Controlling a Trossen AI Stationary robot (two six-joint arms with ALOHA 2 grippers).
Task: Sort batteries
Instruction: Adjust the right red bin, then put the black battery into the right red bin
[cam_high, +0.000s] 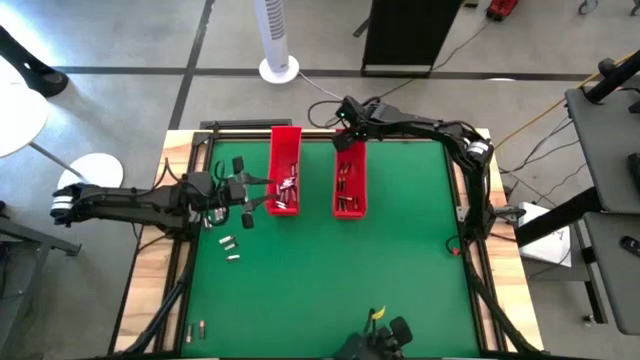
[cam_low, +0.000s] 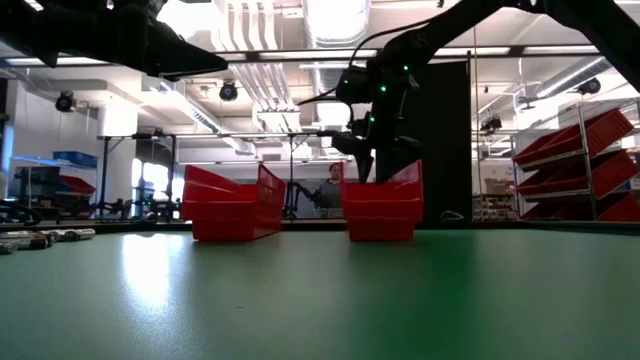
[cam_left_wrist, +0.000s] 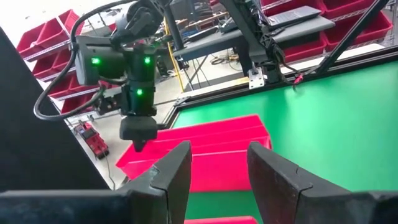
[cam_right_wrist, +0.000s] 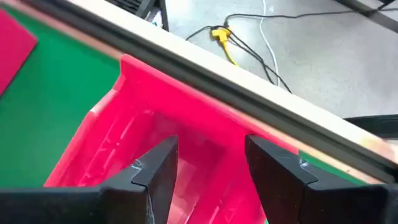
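A green table (cam_high: 400, 260) carries two red trays (cam_high: 285, 170) and scattered loose batteries (cam_high: 229, 243)

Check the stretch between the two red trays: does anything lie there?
Nothing: in the high view only a bare strip of green mat separates the left red tray from the right red tray. The low view shows the same open gap.

No text, label, brand, number or sign can be read in any of these views.
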